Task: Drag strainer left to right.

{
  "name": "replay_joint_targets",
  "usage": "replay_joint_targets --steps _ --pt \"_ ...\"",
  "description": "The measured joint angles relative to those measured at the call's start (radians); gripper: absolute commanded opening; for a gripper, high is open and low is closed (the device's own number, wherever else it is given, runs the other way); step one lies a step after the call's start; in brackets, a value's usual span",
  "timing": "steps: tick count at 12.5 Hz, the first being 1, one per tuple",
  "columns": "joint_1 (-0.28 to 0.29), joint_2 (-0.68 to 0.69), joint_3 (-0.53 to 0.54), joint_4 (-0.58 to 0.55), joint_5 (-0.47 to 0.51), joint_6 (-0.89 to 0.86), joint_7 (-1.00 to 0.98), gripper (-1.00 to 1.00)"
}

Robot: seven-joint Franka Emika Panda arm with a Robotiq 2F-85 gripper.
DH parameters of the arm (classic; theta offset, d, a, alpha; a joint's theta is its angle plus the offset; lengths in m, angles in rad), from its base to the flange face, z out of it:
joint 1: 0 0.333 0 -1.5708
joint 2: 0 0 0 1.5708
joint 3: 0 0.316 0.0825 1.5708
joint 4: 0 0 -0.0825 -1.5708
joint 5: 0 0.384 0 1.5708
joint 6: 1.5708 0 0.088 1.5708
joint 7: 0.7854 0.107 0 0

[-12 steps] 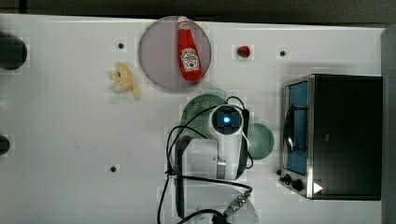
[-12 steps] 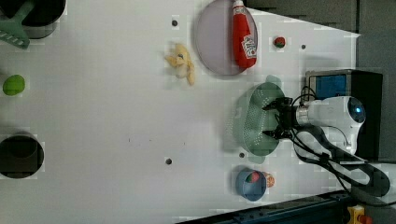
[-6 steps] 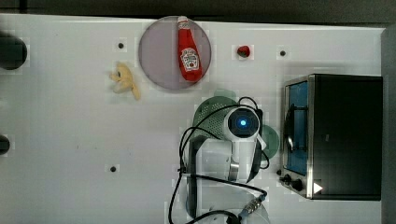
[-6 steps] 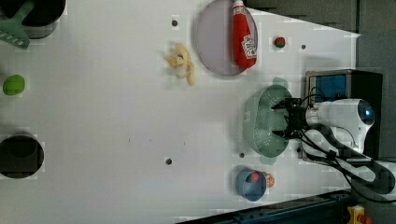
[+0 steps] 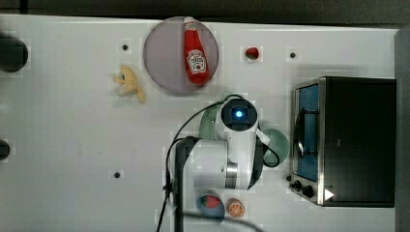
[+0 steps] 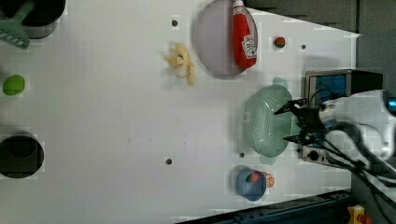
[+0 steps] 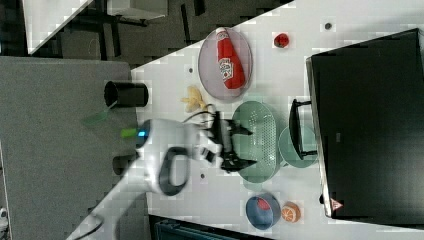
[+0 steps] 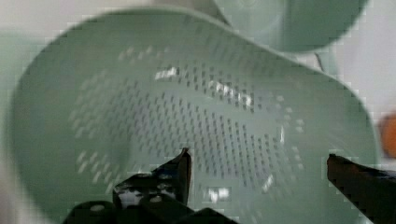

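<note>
Since the earlier frames, the strainer (image 6: 267, 120) is sitting further toward the left view's right, and the gripper (image 6: 293, 122) is now hanging over its right-hand rim rather than over the bowl's middle. Both of its 2 fingers are spread wide and gripping nothing; in the wrist view the gripper (image 8: 259, 163) is showing the perforated bowl of the strainer (image 8: 187, 116) clear between the black fingertips (image 8: 183, 161).

In the right view the strainer (image 7: 257, 142) is lying lengthwise on the white table (image 6: 102, 116), between the lilac plate (image 7: 225, 65) carrying the ketchup bottle (image 7: 227, 59) and the blue bowl (image 7: 260, 211), and its far side is sitting just beside the mint mug (image 7: 299, 146), right in front of the black toaster oven (image 7: 370, 125).

Open jaws above the rim are suggesting, in my judgement, that the drag is finishing: the mug and oven are leaving little room for more travel that way, so lifting away here is keeping the strainer from shoving the mug any farther.
</note>
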Motion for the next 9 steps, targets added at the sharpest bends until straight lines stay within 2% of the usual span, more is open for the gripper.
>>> replay_joint_targets --steps 3,6,9 --pt "0.015 -0.230 0.017 0.129 0.002 -0.236 -0.221 1.00" --pt "0.027 -0.330 0.007 0.354 -0.006 -0.424 -0.361 1.00" --pt "0.005 -0.403 0.004 0.460 0.000 -0.708 -0.443 1.00"
